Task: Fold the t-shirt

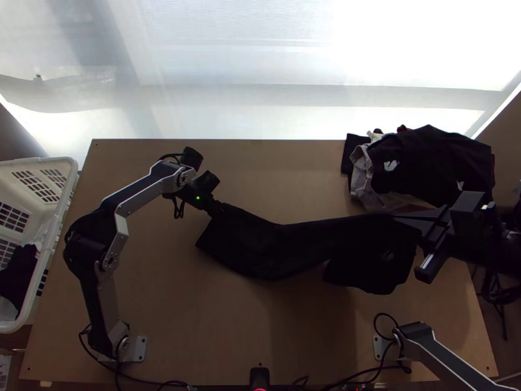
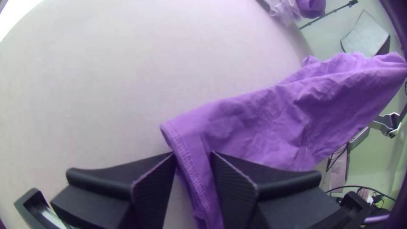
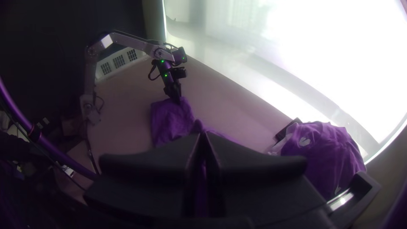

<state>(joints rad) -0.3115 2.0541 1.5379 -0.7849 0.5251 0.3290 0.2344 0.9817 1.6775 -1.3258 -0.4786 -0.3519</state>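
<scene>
My left arm [image 1: 124, 231] is showing silver-grey links with pale edges and bulky black joints, and a small green light [image 1: 198, 197] is glowing near my left tool [image 1: 214, 208]. Black cable [image 1: 178, 208] is looping close by. My right arm [image 1: 449, 365] is wearing the same grey and black, and my pale base plate [image 1: 139, 350] is showing small holes. Up close, fine ridges are lining the fingers [image 2: 146, 191] of my left tool [image 2: 193, 154], which are looking wide and matt black.
</scene>
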